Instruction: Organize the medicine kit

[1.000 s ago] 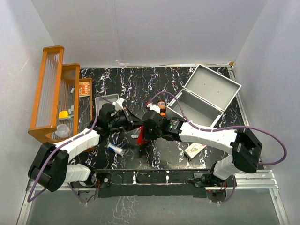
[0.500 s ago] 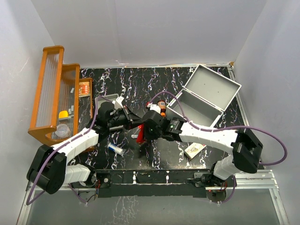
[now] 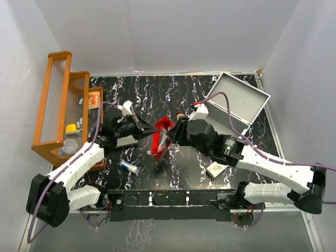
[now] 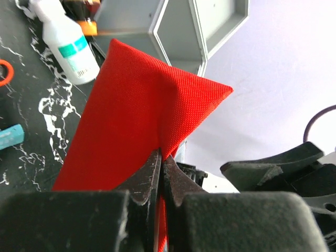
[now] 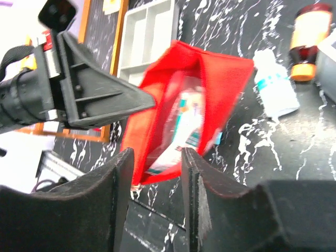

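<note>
One kit (image 3: 232, 107) (open) near right tool (image 3: 174, 132).

The top camera is looking down over the whole table (image 3: 157, 94); both wrist cameras are staring close-up at the mid-frame red pouch (image 3: 161, 137), facing each other.

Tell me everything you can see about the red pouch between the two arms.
The red pouch is woven fabric, held up on edge over the middle of the black marble table, left of the open medicine kit in the top view. Its mouth gapes open, showing packets behind a clear inner pocket. The left gripper is shut on one fabric edge. The right gripper stands open at the mouth; whether it touches is unclear.
</note>
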Robot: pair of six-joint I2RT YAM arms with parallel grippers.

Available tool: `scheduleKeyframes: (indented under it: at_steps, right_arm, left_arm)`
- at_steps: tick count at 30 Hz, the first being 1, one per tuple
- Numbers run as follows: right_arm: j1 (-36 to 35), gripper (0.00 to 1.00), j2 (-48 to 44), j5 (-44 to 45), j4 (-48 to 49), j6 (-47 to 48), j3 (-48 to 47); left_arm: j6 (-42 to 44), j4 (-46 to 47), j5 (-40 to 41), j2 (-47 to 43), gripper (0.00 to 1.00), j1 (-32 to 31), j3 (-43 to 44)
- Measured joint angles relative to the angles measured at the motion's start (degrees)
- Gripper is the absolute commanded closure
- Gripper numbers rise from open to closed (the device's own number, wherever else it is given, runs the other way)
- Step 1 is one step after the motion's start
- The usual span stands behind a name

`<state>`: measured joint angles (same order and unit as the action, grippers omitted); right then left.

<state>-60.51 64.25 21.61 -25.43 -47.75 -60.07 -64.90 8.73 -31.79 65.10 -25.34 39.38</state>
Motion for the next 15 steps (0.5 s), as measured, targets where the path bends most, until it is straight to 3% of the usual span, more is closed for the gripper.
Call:
scheduleKeyframes:
  at_steps: [7, 15]
  right_arm:
    - [0.33, 0.50, -1.55, 7.89, -1.40, -3.15, 1.81]
    - [1.20, 0.38, 5.73, 6.60, -1.40, -3.61, 2.67]
  left_arm:
    - [3.19, -11.76, 9.84, -5.84, 1.00, 3.02, 7.28]
    - [4.50, -20.57, 25.40, -15.15, 1.00, 3.17, 13.55]
